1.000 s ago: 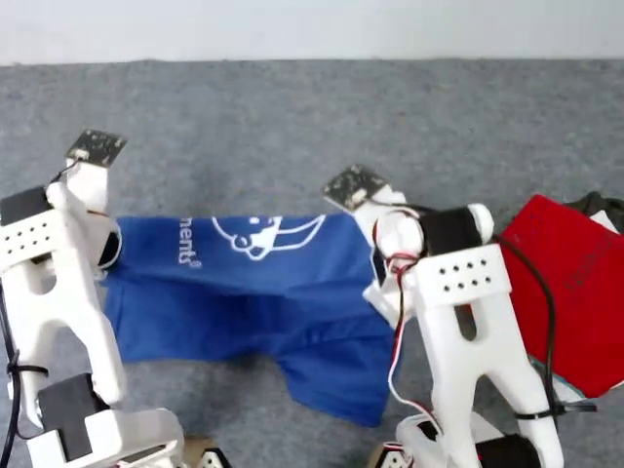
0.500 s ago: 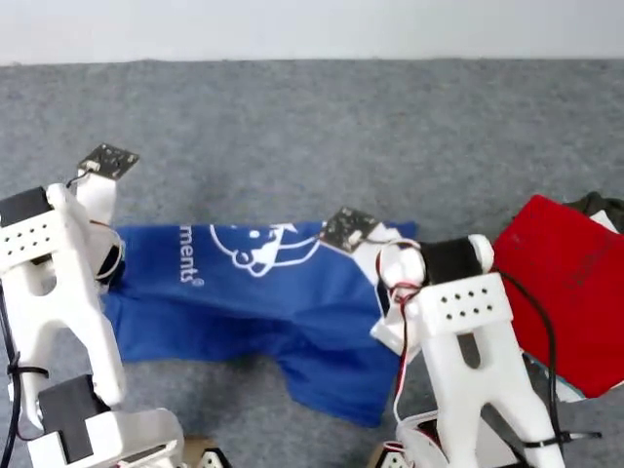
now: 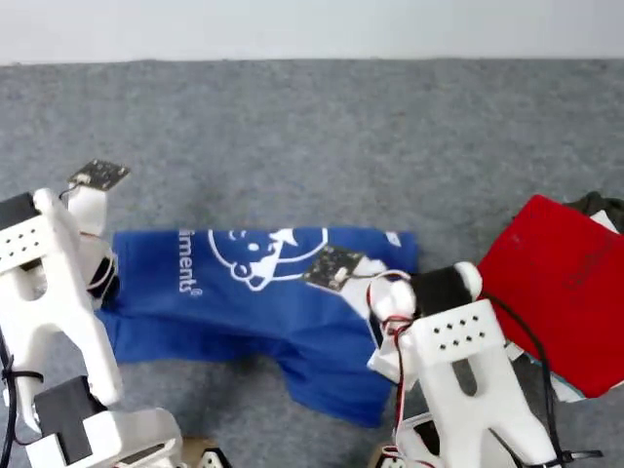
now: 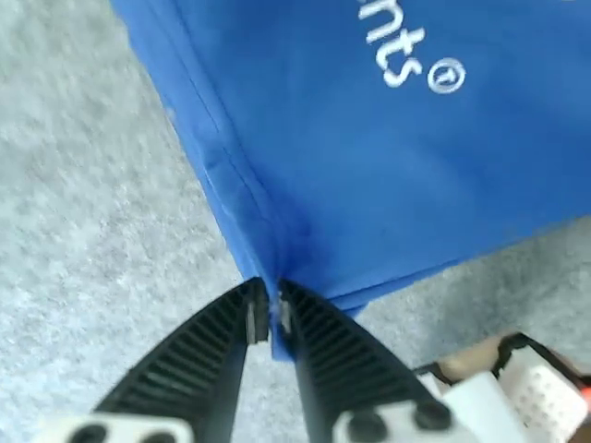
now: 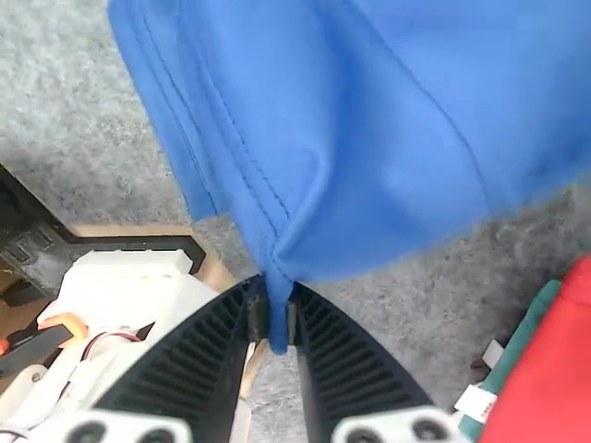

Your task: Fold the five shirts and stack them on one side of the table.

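A blue shirt (image 3: 263, 292) with white print lies half folded across the middle of the grey table. My left gripper (image 4: 270, 318) is shut on its hem at the left end, and the blue shirt (image 4: 369, 138) stretches away from the fingers. My right gripper (image 5: 274, 318) is shut on a bunched edge of the blue shirt (image 5: 369, 138) at the right end, held a little above the table. In the high view the left arm (image 3: 58, 292) stands at the shirt's left and the right arm (image 3: 439, 341) at its right. A red folded shirt (image 3: 561, 288) lies at the far right.
Under the red shirt lie a green one (image 5: 517, 369) and other folded cloth, with a dark edge (image 3: 604, 207) showing at the table's right rim. Bare grey carpet (image 3: 312, 127) runs behind the blue shirt. The arm bases (image 3: 107, 439) stand along the near edge.
Both grippers have drawn back toward the near edge with the shirt's edge in them. More of the white print has come into view and the folded upper edge has spread rightward.
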Robot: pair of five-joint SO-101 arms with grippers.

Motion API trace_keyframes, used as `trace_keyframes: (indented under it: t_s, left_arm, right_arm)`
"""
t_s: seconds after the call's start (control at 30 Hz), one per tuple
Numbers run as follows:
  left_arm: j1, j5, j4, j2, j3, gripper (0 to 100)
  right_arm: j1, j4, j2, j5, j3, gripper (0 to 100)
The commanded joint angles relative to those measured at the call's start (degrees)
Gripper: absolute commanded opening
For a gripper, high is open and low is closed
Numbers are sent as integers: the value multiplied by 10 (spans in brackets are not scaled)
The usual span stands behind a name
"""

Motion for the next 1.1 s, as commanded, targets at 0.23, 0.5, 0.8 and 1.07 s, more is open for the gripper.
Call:
trace_keyframes:
  t_s: [0.23, 0.5, 0.8, 1.07]
  left_arm:
    - [-11, -18, -52, -24, 116, 13]
    - [-12, -18, -69, -22, 135, 13]
    - [-13, -18, -76, -24, 132, 23]
    - [-14, -55, -69, -24, 132, 76]
  right_arm:
    - [-22, 23, -7, 9, 1, 10]
    - [-22, 24, -12, 11, 5, 10]
    - [-22, 24, -14, 11, 4, 69]
    - [-23, 24, -14, 16, 3, 189]
